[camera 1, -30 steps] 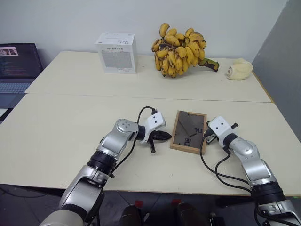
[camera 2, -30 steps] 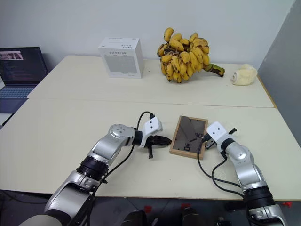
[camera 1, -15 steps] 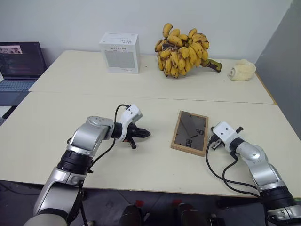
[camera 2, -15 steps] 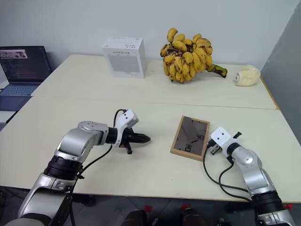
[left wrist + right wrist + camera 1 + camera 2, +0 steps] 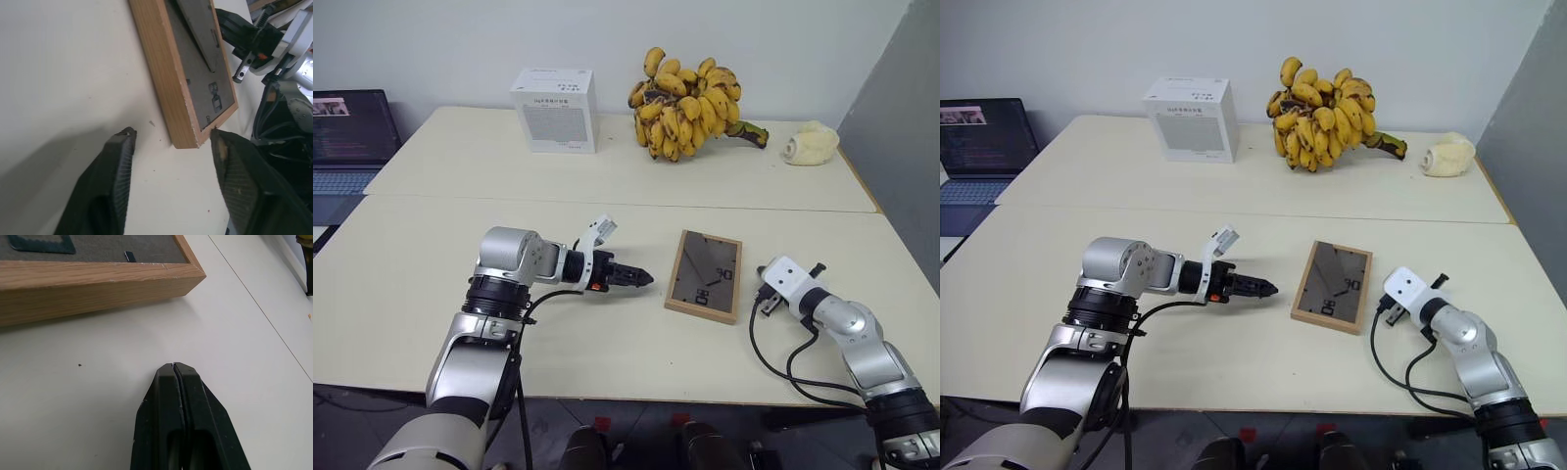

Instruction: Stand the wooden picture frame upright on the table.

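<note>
The frame (image 5: 705, 275) lies flat on the table (image 5: 431, 264). Left of the frame is the left gripper (image 5: 644, 279), right of it the right gripper (image 5: 763, 302); behind it, the box (image 5: 554, 109), bananas (image 5: 687, 105) and laptop (image 5: 350, 137).

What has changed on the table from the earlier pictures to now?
The left gripper has rolled and opened, now pointing at the wooden picture frame. The right gripper, shut, has backed off slightly. The frame still lies back-up on the table, untouched.

Bare table (image 5: 440, 264) around the wooden picture frame (image 5: 705, 275), box (image 5: 554, 110) and bananas (image 5: 690, 95) well behind
</note>
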`<state>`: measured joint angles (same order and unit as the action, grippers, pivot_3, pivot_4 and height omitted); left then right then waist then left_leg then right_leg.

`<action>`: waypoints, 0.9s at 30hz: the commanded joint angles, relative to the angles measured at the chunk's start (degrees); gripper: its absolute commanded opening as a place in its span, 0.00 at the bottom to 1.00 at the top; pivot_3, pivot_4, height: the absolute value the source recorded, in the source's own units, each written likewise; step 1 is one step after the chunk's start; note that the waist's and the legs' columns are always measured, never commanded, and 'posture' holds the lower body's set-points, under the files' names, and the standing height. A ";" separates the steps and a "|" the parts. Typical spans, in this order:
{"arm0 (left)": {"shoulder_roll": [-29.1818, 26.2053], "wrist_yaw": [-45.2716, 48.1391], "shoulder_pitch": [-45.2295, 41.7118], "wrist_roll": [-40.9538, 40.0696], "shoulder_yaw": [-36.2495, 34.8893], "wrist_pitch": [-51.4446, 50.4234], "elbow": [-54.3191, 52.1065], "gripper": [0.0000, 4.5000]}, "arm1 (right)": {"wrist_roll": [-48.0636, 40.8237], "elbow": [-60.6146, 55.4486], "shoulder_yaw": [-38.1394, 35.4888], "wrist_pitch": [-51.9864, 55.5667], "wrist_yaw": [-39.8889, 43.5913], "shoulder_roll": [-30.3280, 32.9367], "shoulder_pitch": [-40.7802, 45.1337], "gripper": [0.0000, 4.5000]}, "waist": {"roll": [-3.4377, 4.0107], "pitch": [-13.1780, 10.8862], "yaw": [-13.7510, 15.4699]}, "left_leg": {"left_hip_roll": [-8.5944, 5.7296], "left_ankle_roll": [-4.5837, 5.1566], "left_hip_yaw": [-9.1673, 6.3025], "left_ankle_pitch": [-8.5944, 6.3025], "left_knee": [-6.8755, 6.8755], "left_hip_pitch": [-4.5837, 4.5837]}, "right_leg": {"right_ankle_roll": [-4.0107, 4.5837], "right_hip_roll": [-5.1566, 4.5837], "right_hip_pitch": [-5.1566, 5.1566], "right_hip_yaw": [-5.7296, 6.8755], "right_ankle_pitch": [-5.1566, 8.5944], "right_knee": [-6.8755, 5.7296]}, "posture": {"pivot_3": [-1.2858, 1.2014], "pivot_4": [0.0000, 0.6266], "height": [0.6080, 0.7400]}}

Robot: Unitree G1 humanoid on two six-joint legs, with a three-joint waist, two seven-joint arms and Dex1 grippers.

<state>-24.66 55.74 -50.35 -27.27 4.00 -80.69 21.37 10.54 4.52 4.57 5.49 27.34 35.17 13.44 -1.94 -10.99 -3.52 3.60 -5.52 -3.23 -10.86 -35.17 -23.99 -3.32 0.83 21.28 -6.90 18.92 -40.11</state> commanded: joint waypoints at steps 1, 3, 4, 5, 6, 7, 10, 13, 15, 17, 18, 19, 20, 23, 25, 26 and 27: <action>0.13 1.63 -3.06 -2.27 0.19 0.01 2.23 0.83 | 1.22 -1.43 0.22 -1.63 -0.13 0.61 -0.71 0.00 | 0.00 0.00 0.07 | 0.00 0.00 0.00 0.00 0.00 0.01 | 0.00 0.00 0.00 0.01 0.00 0.00 | 0.52 0.24 1.00; 0.44 2.80 -4.11 -2.70 1.64 -0.36 4.59 0.87 | 2.29 -0.80 1.13 -2.57 -0.26 0.62 -0.62 0.00 | 0.00 0.00 0.11 | 0.00 0.00 0.00 0.00 0.00 0.00 | 0.00 0.00 -0.01 0.00 0.00 0.00 | 0.52 0.24 1.00; 0.98 2.85 -4.70 -2.59 1.99 -0.30 6.20 0.87 | 2.82 -0.45 1.53 -2.93 -0.33 0.41 -0.44 0.00 | 0.00 0.00 0.12 | -0.01 0.00 0.00 0.00 -0.01 0.00 | 0.00 0.00 -0.01 0.00 0.00 0.00 | 0.52 0.24 1.00; 1.51 2.71 -5.12 -2.38 2.29 0.12 7.35 0.87 | 3.16 -0.26 1.78 -3.11 -0.35 0.16 -0.29 0.00 | 0.00 0.00 0.10 | -0.02 0.00 0.00 0.00 -0.01 0.01 | 0.00 0.00 -0.02 0.00 0.00 0.01 | 0.52 0.24 1.00; 2.06 2.56 -5.46 -2.18 2.72 0.47 8.34 0.87 | 3.34 -0.02 2.07 -3.13 -0.39 -0.24 -0.03 0.00 | 0.00 0.00 0.10 | -0.02 0.00 0.01 0.00 -0.01 0.02 | -0.01 0.00 -0.03 -0.01 0.00 0.01 | 0.52 0.24 1.00; 2.66 2.47 -5.72 -2.07 2.96 0.93 9.16 0.87 | 3.53 0.35 2.42 -3.16 -0.48 -0.69 0.30 0.00 | 0.00 0.00 0.08 | -0.01 0.00 0.00 0.00 -0.01 0.03 | 0.00 0.01 -0.03 0.00 0.00 0.01 | 0.52 0.24 1.00; 4.30 2.52 -6.41 -1.94 3.28 2.00 11.72 0.87 | 4.27 1.37 3.53 -3.28 -0.83 -2.14 1.28 0.00 | 0.00 0.00 -0.19 | -0.01 0.00 0.01 0.00 -0.01 0.05 | 0.00 0.01 -0.04 -0.01 0.00 0.00 | 0.52 0.24 1.00; 5.99 2.13 -6.89 -1.91 3.04 2.72 13.62 0.87 | 4.86 2.06 4.65 -3.14 -1.10 -3.95 2.43 0.00 | 0.00 0.00 -0.48 | 0.01 0.00 0.01 0.00 -0.01 0.09 | 0.00 0.03 -0.06 -0.01 0.00 -0.02 | 0.52 0.24 1.00; 6.82 1.83 -7.22 -1.98 2.44 3.08 14.92 0.87 | 5.08 2.18 5.44 -2.91 -1.19 -5.26 3.25 0.00 | 0.00 0.00 -0.69 | 0.01 0.00 0.01 0.00 -0.01 0.10 | -0.01 0.03 -0.08 -0.02 0.00 -0.02 | 0.52 0.24 1.00; 7.34 1.55 -7.52 -1.90 1.97 3.65 16.10 0.87 | 5.36 2.17 6.19 -2.62 -1.28 -6.56 4.10 0.00 | 0.00 0.00 -0.87 | 0.00 0.00 0.01 0.00 -0.01 0.10 | -0.01 0.02 -0.08 -0.02 -0.01 -0.02 | 0.52 0.24 1.00; 7.60 1.33 -7.66 -1.91 1.61 3.93 16.61 0.87 | 5.47 2.15 6.56 -2.36 -1.36 -7.40 4.62 0.00 | 0.00 0.00 -0.97 | 0.01 0.00 0.00 0.00 -0.01 0.10 | -0.01 0.02 -0.08 -0.02 -0.01 -0.02 | 0.52 0.24 1.00; 7.75 1.18 -7.76 -1.95 1.39 4.12 16.95 0.87 | 5.61 2.14 6.73 -2.20 -1.38 -7.98 4.95 0.00 | 0.00 0.00 -1.09 | 0.01 0.00 0.00 0.00 -0.01 0.10 | -0.01 0.03 -0.08 -0.02 -0.01 -0.02 | 0.52 0.24 1.00; 7.89 1.04 -7.92 -2.02 1.11 4.24 17.30 0.87 | 5.78 2.09 7.00 -2.03 -1.44 -8.68 5.37 0.00 | 0.00 0.00 -1.17 | 0.01 0.00 0.00 0.00 -0.01 0.10 | -0.01 0.03 -0.07 -0.02 -0.01 -0.03 | 0.52 0.24 1.00; 8.09 0.69 -8.58 -2.20 0.31 4.57 17.97 0.87 | 6.18 1.88 7.66 -1.15 -1.80 -10.94 6.87 0.00 | 0.00 0.00 -1.32 | 0.01 0.00 0.00 0.00 -0.01 0.11 | -0.01 0.03 -0.07 -0.02 -0.01 -0.04 | 0.52 0.24 1.00; 8.15 0.36 -8.92 -2.28 -0.29 4.69 18.31 0.87 | 6.36 1.89 7.78 -0.76 -1.96 -11.70 7.40 0.00 | 0.00 0.00 -1.34 | 0.01 -0.01 -0.01 0.01 -0.01 0.10 | -0.01 0.03 -0.05 -0.02 -0.01 -0.06 | 0.52 0.24 1.00; 8.17 0.16 -9.08 -2.34 -0.66 4.74 18.52 0.87 | 6.43 1.94 7.81 -0.66 -1.98 -11.90 7.52 0.00 | 0.00 0.00 -1.32 | 0.01 -0.01 0.00 0.01 0.00 0.10 | -0.01 0.03 -0.04 -0.02 -0.01 -0.07 | 0.52 0.24 1.00; 8.21 -0.04 -9.20 -2.39 -1.00 4.78 18.70 0.87 | 6.46 2.01 7.84 -0.61 -1.99 -11.98 7.57 0.00 | 0.00 0.00 -1.27 | 0.01 -0.01 -0.01 0.01 0.00 0.09 | -0.01 0.03 -0.04 -0.02 -0.01 -0.07 | 0.52 0.24 1.00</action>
<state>-16.90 55.64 -57.50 -28.69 4.96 -76.67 40.60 16.82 7.21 11.74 4.89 24.93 23.46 20.43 -1.94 -10.99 -4.78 3.60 -5.53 -3.24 -10.85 -35.17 -23.92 -3.33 0.85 21.24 -6.92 18.91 -40.18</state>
